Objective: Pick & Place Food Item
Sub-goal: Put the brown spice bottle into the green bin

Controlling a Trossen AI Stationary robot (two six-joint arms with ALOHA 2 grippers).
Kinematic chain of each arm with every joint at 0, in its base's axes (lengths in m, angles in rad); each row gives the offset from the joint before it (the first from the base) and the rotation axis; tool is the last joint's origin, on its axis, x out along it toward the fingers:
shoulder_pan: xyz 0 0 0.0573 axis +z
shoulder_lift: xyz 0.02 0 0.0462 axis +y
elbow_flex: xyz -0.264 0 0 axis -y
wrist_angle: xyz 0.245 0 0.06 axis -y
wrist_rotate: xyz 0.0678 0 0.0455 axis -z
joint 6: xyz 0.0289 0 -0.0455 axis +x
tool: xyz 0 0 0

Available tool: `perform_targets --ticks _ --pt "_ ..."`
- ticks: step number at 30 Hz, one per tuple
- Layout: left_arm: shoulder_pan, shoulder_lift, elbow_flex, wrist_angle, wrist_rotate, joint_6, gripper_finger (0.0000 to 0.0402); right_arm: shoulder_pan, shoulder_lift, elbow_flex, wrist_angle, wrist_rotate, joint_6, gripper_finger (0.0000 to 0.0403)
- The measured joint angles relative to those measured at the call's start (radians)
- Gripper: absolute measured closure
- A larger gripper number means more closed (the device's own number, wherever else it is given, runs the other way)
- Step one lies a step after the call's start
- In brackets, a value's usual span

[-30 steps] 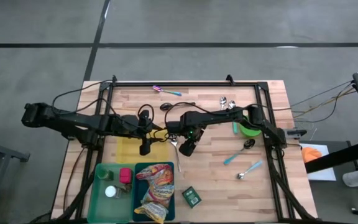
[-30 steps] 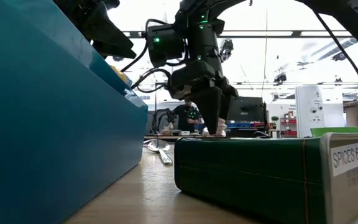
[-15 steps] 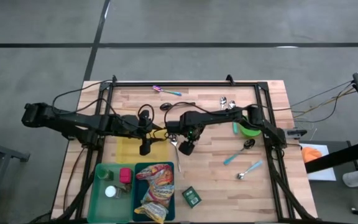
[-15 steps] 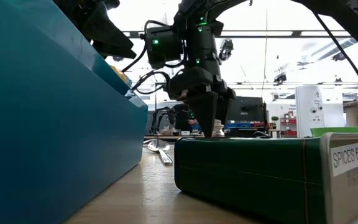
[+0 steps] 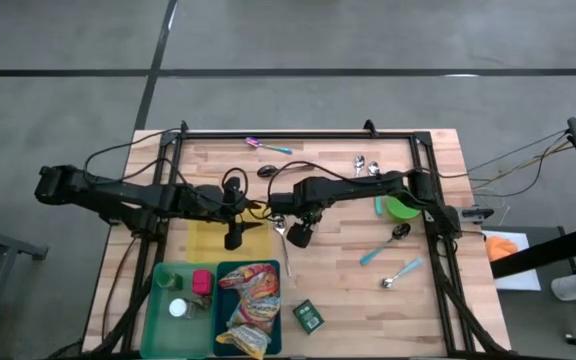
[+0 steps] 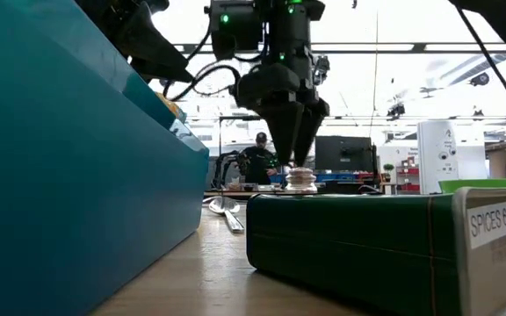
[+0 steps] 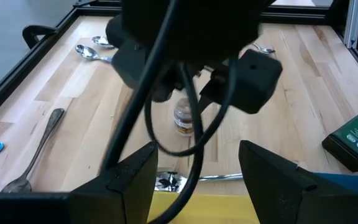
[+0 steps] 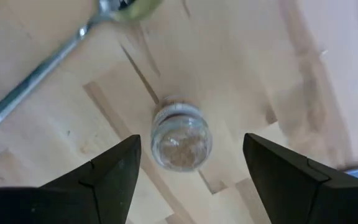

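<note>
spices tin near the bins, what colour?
Dark green spices tin with a pale label; the low view shows it best.

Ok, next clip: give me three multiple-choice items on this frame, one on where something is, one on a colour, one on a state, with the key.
1. Where is the small jar?
A. in the green bin
B. on the bare wood under the right gripper
C. inside the green bowl

2. What colour is the bin holding the white-capped bottle?
A. green
B. red
C. yellow

3. How do the right gripper's fingers stand?
A. shut on the jar
B. shut on a spoon
C. open, apart from the jar

Key: 1 B, the right wrist view looks straight down on the jar standing on the wood between the fingers. 2 A, the high view shows a green bin beside the blue one. 3 C, bare wood shows on both sides of the jar between it and the fingers.
</note>
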Motion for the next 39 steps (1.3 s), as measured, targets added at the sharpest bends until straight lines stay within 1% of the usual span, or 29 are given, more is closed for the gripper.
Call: perform_targets --ticks 7,12,14,24,28,32,37,39 --pt "0.000 -0.001 0.002 0.014 0.005 0.001 0.0173 0.053 -0.090 -0.057 0.120 0.108 0.000 0.0122" --pt "-0.001 -0.003 0.005 0.031 0.014 0.002 0.0173 0.090 -0.185 -0.185 0.256 0.185 0.000 0.0122" --pt "0.000 0.001 -0.002 -0.006 -0.004 0.000 0.0173 0.101 -0.246 -0.267 0.366 0.196 -0.002 0.0122" --pt "0.002 -0.001 0.000 0.000 -0.004 -0.002 0.0173 0.120 -0.595 -0.811 0.961 0.201 -0.039 0.0122" --pt "0.000 0.001 0.000 -0.002 -0.001 -0.002 0.0173 0.127 -0.703 -1.014 1.185 0.202 -0.046 0.0122" --pt "0.001 0.000 0.000 -0.002 -0.003 -0.002 0.0173 0.134 -0.813 -1.174 1.411 0.228 -0.091 0.0122" --pt "0.001 0.000 0.000 -0.001 -0.001 0.001 0.0173 0.139 -0.919 -1.341 1.646 0.225 -0.186 0.0122" --pt "0.001 0.000 0.000 -0.002 -0.001 0.001 0.0173 0.140 -0.960 -1.398 1.715 0.225 -0.208 0.0122"
